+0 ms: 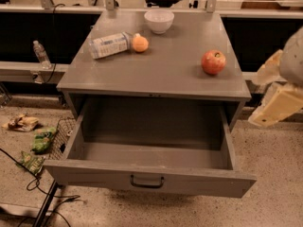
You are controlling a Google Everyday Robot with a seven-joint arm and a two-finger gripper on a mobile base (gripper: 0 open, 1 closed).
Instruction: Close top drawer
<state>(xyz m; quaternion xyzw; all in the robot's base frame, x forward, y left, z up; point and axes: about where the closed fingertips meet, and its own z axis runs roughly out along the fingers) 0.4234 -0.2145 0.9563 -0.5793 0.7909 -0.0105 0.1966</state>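
Observation:
The top drawer (pixel 94 173) of the grey cabinet is pulled far out toward me. Its inside is empty, and its flat front carries one dark loop handle (pixel 147 182) at the centre. My gripper (pixel 272 92), cream-coloured, hangs at the right edge of the view. It is beside the cabinet's right side, higher than the cabinet top, and apart from the drawer. It touches nothing that I can see.
On the cabinet top (pixel 161 74) lie a white bowl (pixel 158 20), a plastic bottle on its side (pixel 110 45), an orange (pixel 139 43) and a red apple (pixel 213 62). On the floor at left are snack bags (pixel 42 141), a wire basket (pixel 59 131) and cables, and an upright water bottle (pixel 40 53) stands on the grey ledge behind them.

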